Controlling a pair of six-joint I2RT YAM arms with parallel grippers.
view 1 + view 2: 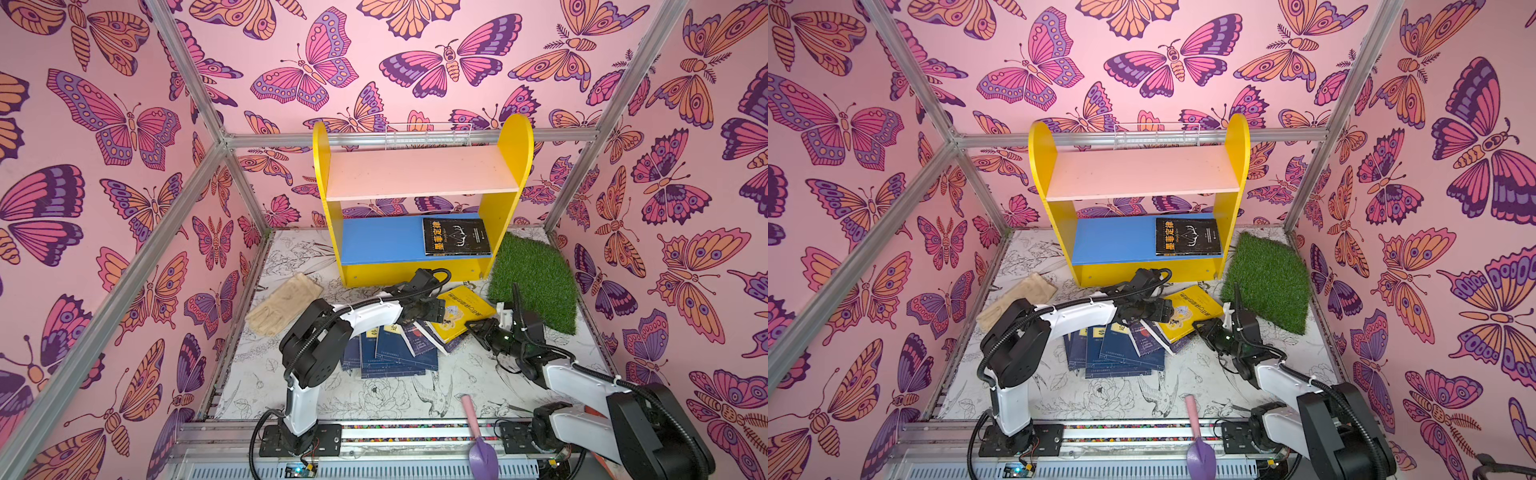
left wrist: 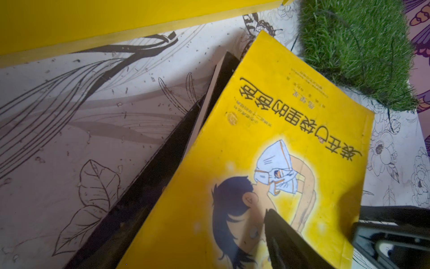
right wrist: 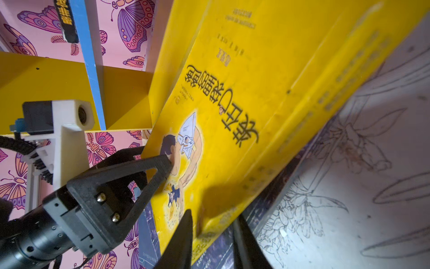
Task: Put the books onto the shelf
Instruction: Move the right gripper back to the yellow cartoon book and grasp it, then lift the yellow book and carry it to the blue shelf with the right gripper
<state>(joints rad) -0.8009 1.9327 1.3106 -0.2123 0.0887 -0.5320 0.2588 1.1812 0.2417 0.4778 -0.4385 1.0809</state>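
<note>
Floral-print bench (image 1: 374,399) before the shelf (image 1: 515,166): right end effector (image 1: 473,327) is part open around the yellow book's corner, left end effector (image 1: 436,311) is gaping over the cover, half hiding navy books (image 1: 399,357).

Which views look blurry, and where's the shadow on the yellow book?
Right wrist view: yellow book blurs toward its spine, dark shadow by the right gripper. Left wrist view: the black finger is soft. Both top views: sharp throughout.
</note>
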